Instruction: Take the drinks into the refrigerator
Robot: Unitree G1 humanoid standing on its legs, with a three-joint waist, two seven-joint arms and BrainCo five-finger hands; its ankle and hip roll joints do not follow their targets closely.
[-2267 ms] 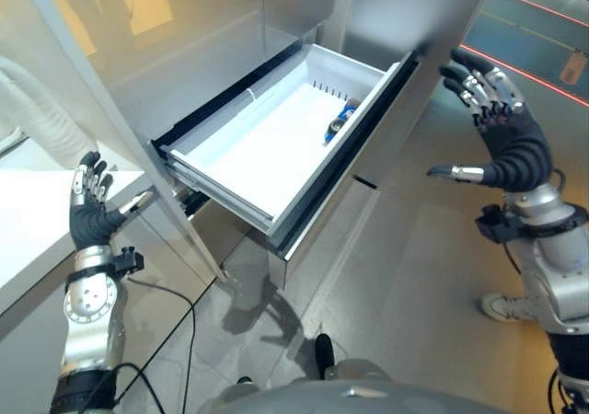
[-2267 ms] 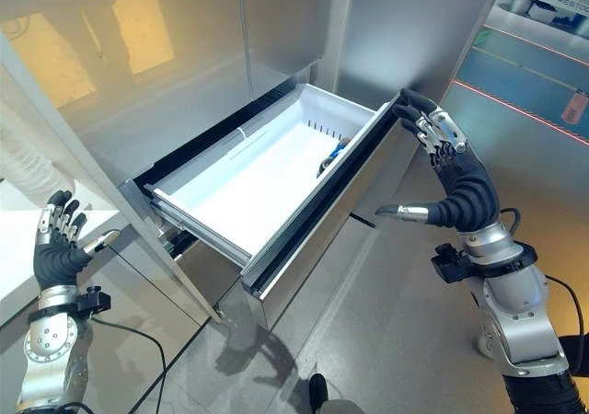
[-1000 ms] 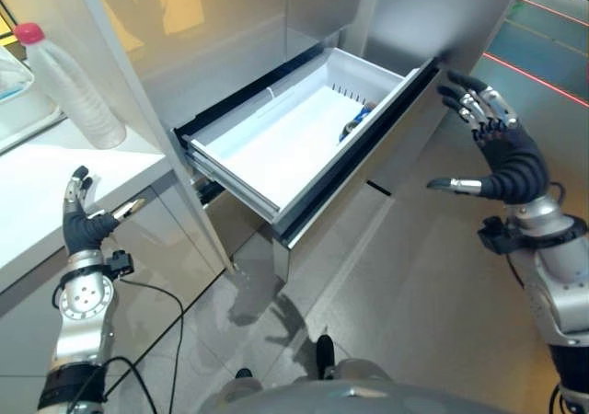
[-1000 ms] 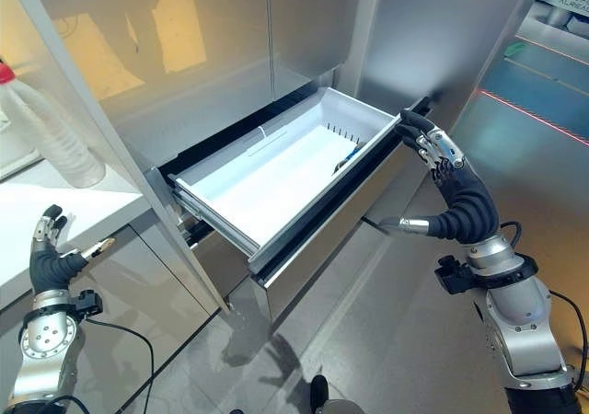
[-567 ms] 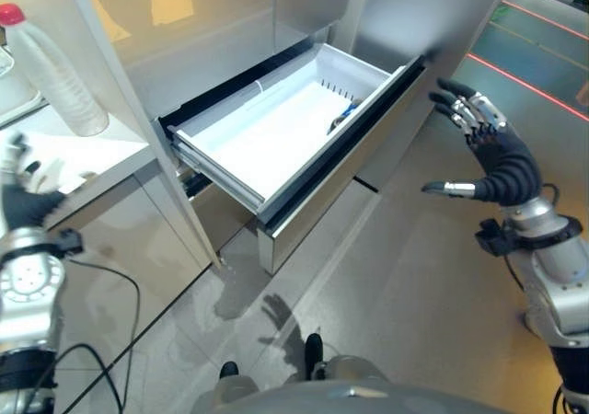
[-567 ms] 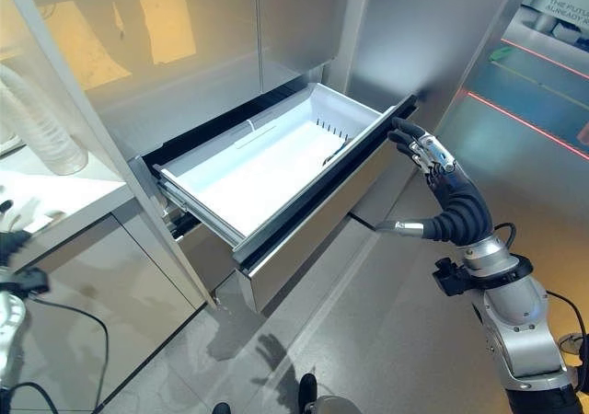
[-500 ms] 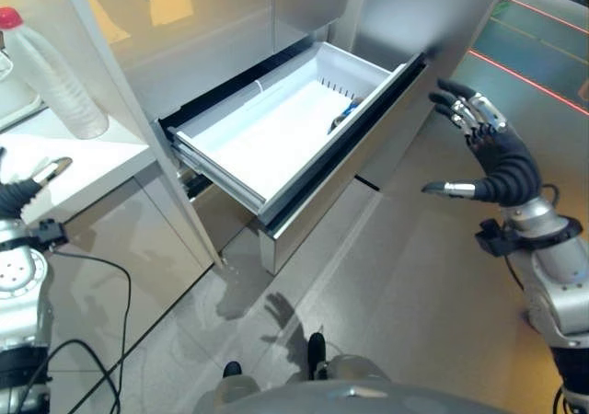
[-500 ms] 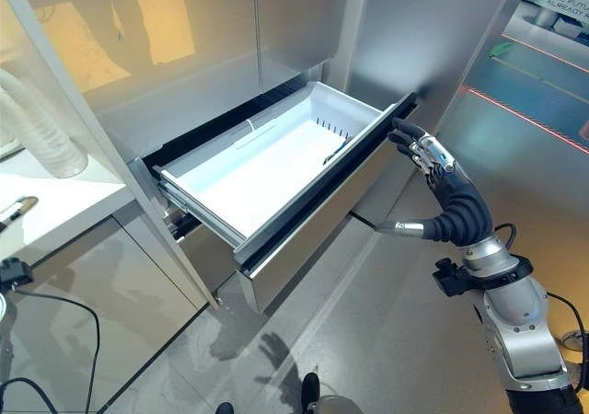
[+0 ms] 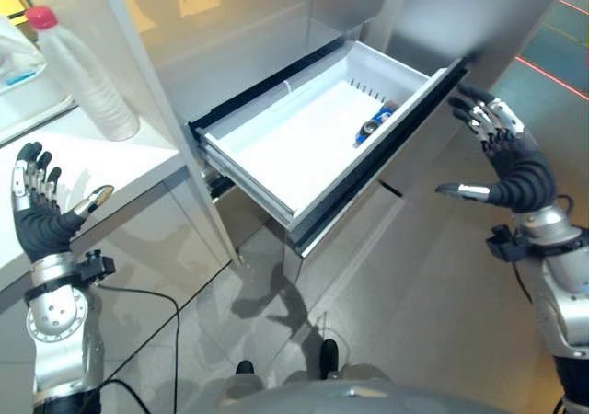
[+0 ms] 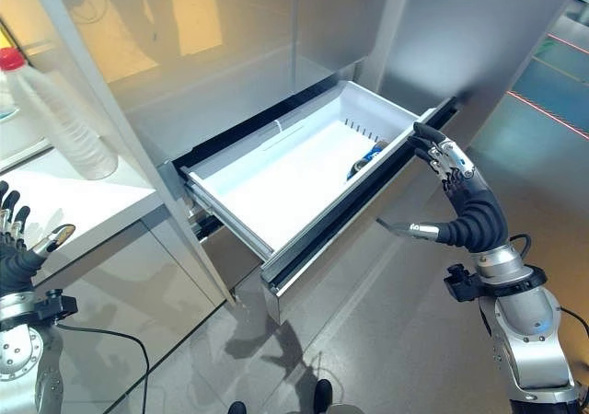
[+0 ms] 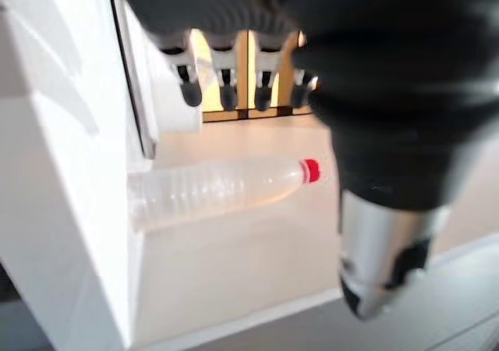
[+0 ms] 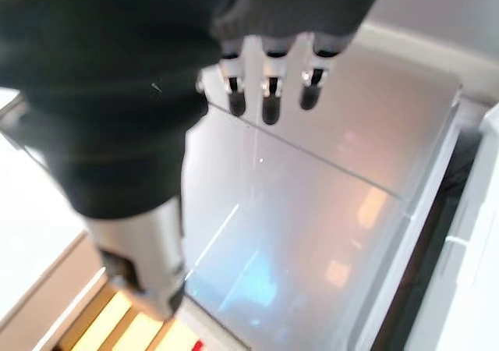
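Note:
A clear plastic bottle (image 9: 83, 74) with a red cap stands on the white counter (image 9: 120, 170) at the left, and appears lying sideways in the left wrist view (image 11: 226, 191). My left hand (image 9: 41, 221) is open in front of the counter's edge, below the bottle and apart from it. The steel refrigerator's drawer (image 9: 304, 147) is pulled out, white inside, with a small blue drink (image 9: 373, 124) lying at its far right end. My right hand (image 9: 511, 166) is open and empty beside the drawer's front right corner, its fingers (image 12: 265, 93) straight toward the steel front.
A tall steel refrigerator door (image 9: 276, 18) rises behind the drawer. The counter's upright edge post (image 9: 175, 120) stands between bottle and drawer. A clear container (image 9: 14, 64) sits behind the bottle. Grey floor (image 9: 414, 294) lies open below the drawer, with a red line (image 9: 552, 69) at the right.
The camera has swung, shifting the whole scene rightward. My left hand has risen from the lower left edge, fingers now spread upward. The right hand sits slightly nearer the drawer's corner.

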